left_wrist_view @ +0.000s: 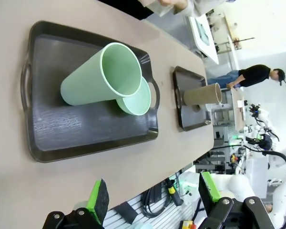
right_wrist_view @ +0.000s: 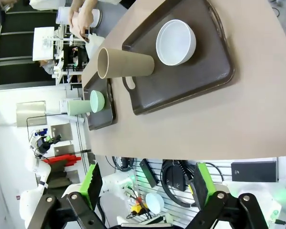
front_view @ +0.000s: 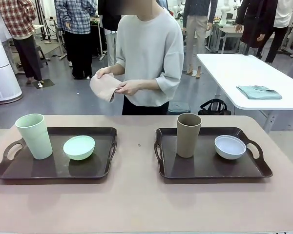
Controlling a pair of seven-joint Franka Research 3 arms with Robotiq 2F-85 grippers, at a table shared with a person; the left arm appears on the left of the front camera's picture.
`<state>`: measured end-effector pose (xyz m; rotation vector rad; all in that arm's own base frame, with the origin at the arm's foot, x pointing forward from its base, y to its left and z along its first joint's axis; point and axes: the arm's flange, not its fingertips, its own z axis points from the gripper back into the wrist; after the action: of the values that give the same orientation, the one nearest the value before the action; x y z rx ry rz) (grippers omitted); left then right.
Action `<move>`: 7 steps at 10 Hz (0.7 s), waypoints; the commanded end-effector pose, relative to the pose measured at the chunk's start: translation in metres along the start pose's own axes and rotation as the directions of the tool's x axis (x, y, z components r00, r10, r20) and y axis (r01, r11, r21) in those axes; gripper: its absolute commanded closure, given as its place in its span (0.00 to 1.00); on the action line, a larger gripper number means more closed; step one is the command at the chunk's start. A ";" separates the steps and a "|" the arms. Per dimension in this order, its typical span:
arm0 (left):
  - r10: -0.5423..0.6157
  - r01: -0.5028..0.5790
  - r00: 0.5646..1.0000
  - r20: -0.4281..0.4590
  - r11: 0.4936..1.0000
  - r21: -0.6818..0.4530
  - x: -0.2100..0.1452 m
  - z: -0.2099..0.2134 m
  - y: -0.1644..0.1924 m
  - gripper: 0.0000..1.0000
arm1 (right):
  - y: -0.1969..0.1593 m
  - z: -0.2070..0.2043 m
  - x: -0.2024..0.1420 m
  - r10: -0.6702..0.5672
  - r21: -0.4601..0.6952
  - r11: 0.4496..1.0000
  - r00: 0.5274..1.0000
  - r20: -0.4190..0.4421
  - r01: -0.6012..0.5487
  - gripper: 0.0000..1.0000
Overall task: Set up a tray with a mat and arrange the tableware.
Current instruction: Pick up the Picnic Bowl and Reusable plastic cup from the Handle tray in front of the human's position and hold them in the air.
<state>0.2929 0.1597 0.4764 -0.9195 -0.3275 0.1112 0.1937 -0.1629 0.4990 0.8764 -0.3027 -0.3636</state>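
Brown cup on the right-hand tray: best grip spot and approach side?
With the right gripper, probably come straight down on the rim: one of its fingers inside, one outside. The brown cup stands upright, open-topped and handleless, so the wall is the natural hold. Pinch on the side away from the white bowl, which sits apart to its right on the same tray.

No writing, label, brand, number or sign can be read. The pale green cup [front_view: 34, 135], brown cup [front_view: 188, 134], pale green bowl [front_view: 79, 147], white bowl [front_view: 230, 146], left tray [front_view: 39, 168] and right tray [front_view: 205, 166] are seen plain and unmarked.
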 end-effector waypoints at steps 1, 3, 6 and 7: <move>0.000 0.000 1.000 0.007 1.000 -0.018 0.001 0.001 0.000 0.00 | 0.003 0.001 0.001 0.015 0.019 1.000 1.000 0.004 -0.015 0.00; 0.000 0.000 1.000 0.007 1.000 -0.018 0.001 0.001 0.000 0.00 | 0.003 0.001 0.001 0.015 0.019 1.000 1.000 0.004 -0.015 0.00; 0.000 0.000 1.000 0.007 1.000 -0.018 0.001 0.001 0.000 0.00 | 0.003 0.001 0.001 0.015 0.019 1.000 1.000 0.004 -0.015 0.00; 0.000 0.000 1.000 0.007 1.000 -0.018 0.001 0.001 0.000 0.00 | 0.003 0.001 0.001 0.015 0.019 1.000 1.000 0.004 -0.015 0.00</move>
<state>0.2930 0.1595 0.4762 -0.9151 -0.3245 0.1191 0.1931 -0.1620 0.5011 0.8744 -0.3099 -0.3694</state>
